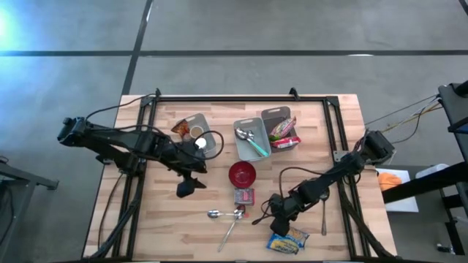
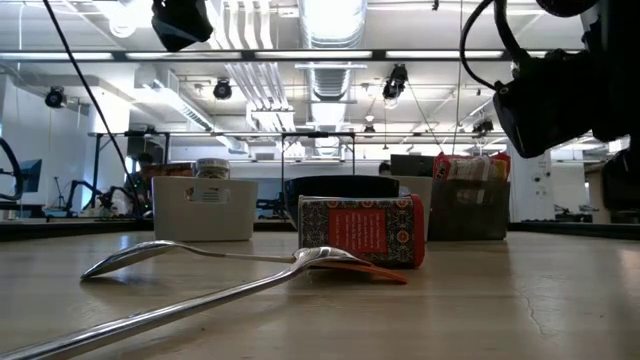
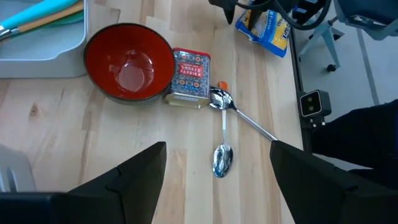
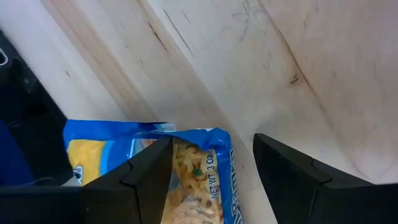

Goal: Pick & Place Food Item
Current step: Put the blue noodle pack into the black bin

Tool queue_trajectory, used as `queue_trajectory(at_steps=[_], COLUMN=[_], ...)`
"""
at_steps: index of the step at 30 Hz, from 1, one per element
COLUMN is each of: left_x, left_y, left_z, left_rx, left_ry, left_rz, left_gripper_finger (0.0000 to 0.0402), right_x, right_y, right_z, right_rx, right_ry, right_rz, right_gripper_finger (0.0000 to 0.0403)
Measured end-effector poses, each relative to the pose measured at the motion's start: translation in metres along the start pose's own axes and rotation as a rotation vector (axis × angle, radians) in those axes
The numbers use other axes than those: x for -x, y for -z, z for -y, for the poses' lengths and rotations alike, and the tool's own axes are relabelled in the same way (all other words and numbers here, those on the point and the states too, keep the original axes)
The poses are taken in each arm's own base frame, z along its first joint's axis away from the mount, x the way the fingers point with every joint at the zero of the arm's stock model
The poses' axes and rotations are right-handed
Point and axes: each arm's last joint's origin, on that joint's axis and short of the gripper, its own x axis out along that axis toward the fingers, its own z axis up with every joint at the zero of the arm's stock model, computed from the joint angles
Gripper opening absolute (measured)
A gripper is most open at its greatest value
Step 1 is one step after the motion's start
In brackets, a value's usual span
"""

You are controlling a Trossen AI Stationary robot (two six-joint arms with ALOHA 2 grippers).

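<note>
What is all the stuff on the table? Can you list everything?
Bowl: one, red, table middle.
Tin: one, red patterned, right beside the bowl.
Spoons: two, silver, crossing near the tin.
Noodle packet: one, blue and yellow, front edge, under the right pincer.
Bins: three, grey, at the back; one holds a teal utensil, one snack packets.
Jar: one, in the left bin.
Table: one, light wood.
Left pincer: one, black, open, left of the bowl.
Right pincer: one, black, open over the packet.
</note>
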Motion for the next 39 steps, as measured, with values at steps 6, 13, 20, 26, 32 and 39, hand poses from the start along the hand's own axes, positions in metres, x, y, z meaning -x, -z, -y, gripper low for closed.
queue_trajectory(at_steps=[6, 13, 20, 26, 32, 39], left_x=[0.000, 0.000, 0.000, 0.000, 0.000, 0.001], left_y=[0.000, 0.002, 0.002, 0.003, 0.005, 0.006], left_z=[0.000, 0.000, 0.000, 0.000, 0.000, 0.000], left_rx=[0.000, 0.001, 0.001, 0.001, 0.001, 0.001], left_ry=[-0.001, -0.006, -0.007, -0.008, -0.014, -0.017], left_rz=[-0.004, -0.019, -0.019, -0.027, -0.049, -0.057], left_gripper_finger=[0.0293, 0.0293, 0.0293, 0.0293, 0.0293, 0.0293], right_x=[-0.002, -0.003, -0.003, 0.000, 0.023, 0.064], right_y=[0.000, 0.000, 0.000, 0.000, 0.000, 0.004], right_z=[0.001, 0.000, 0.001, -0.001, -0.016, -0.023], right_rx=[-0.003, -0.013, -0.040, -0.063, -0.039, -0.019], right_ry=[0.003, 0.001, 0.003, 0.000, -0.064, -0.115], right_rz=[-0.007, -0.003, -0.001, 0.008, 0.122, 0.276], right_gripper_finger=[0.0217, 0.0128, 0.0020, 0.0012, 0.0010, 0.0009])
